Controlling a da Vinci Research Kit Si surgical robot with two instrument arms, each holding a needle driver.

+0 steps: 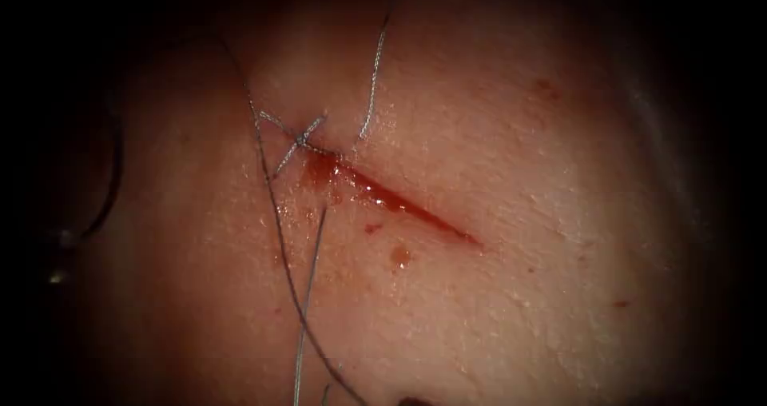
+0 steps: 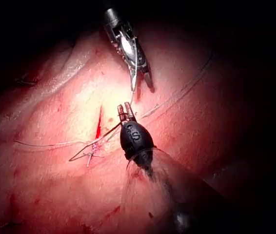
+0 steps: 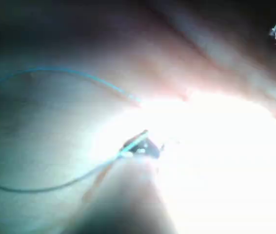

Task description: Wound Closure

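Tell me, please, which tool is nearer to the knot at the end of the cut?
Left. The left tool sits well away from the knot, its tips off to the left of the cut. The right tool is farther off, beyond the left tool's tips.

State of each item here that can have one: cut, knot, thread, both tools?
Cut: open, red fluid in it.
Knot: tied at the cut's upper-left end, short tails.
Thread: slack on the tissue, left of the cut.
Left tool: tip well to the left of the knot; hold unclear.
Right tool: above the tissue, thread at its tip; hold unclear.
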